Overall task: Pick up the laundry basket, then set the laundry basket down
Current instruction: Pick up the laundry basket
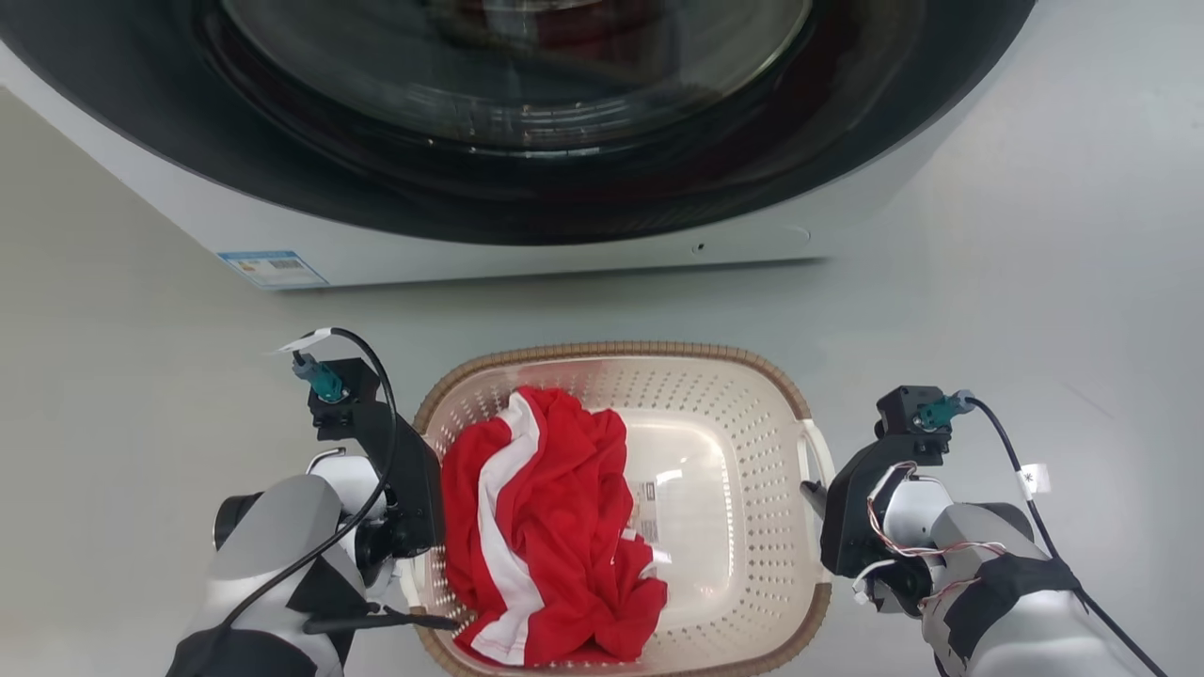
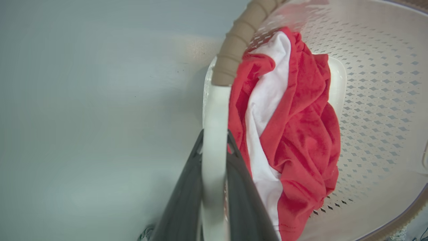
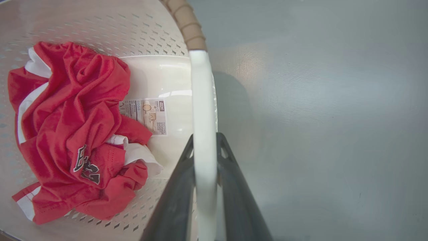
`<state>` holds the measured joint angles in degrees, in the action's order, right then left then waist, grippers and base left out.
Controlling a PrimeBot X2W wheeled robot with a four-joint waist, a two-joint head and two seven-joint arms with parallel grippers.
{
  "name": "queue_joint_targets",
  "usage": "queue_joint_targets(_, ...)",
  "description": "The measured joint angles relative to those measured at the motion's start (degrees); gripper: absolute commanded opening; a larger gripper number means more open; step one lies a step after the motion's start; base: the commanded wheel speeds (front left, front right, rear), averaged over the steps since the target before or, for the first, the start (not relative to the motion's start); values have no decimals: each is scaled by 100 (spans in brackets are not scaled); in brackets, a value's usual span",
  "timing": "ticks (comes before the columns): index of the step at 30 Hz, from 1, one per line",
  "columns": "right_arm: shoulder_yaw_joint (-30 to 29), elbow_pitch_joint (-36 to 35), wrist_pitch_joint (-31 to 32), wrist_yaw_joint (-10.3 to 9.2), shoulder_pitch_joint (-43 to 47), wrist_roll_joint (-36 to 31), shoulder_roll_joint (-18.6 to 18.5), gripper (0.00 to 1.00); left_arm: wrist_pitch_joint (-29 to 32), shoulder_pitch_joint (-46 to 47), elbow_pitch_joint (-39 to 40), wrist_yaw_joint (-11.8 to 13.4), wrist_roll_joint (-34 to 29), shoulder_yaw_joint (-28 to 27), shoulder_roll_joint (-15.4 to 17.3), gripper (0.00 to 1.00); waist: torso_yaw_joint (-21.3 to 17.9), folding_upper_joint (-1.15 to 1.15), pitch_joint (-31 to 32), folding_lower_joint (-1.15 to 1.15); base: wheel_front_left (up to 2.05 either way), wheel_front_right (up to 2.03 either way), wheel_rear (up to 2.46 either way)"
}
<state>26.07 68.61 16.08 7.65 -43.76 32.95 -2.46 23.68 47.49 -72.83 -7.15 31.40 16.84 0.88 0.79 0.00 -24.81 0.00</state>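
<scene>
The laundry basket [image 1: 752, 423] is cream-white with perforated walls and a brown woven-look rim. It sits low in the head view, in front of the washer. A crumpled red and white garment [image 1: 546, 527] lies in its left half. My left gripper [image 1: 414, 541] is at the basket's left handle. In the left wrist view, the left gripper [image 2: 215, 137] is shut on that white handle [image 2: 214, 110], one dark finger on each side. My right gripper [image 1: 816, 503] is at the right handle; in the right wrist view, the right gripper [image 3: 204, 139] is shut on the handle bar [image 3: 202, 100]. I cannot tell whether the basket is off the floor.
A white front-loading washer [image 1: 564, 259] with a large dark round door [image 1: 517, 113] fills the top of the head view, just beyond the basket. Pale grey floor [image 1: 1035, 282] spreads to both sides. A printed label [image 3: 147, 115] lies on the basket's bottom.
</scene>
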Motion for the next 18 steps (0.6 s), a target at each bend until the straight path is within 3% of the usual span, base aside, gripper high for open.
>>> queue_joint_targets(18, 276, -88, 738, -1, 275, 530, -16, 0, 886, -392, -103, 7, 409, -80, 46, 0, 23, 0, 1157, -1, 0, 0, 0)
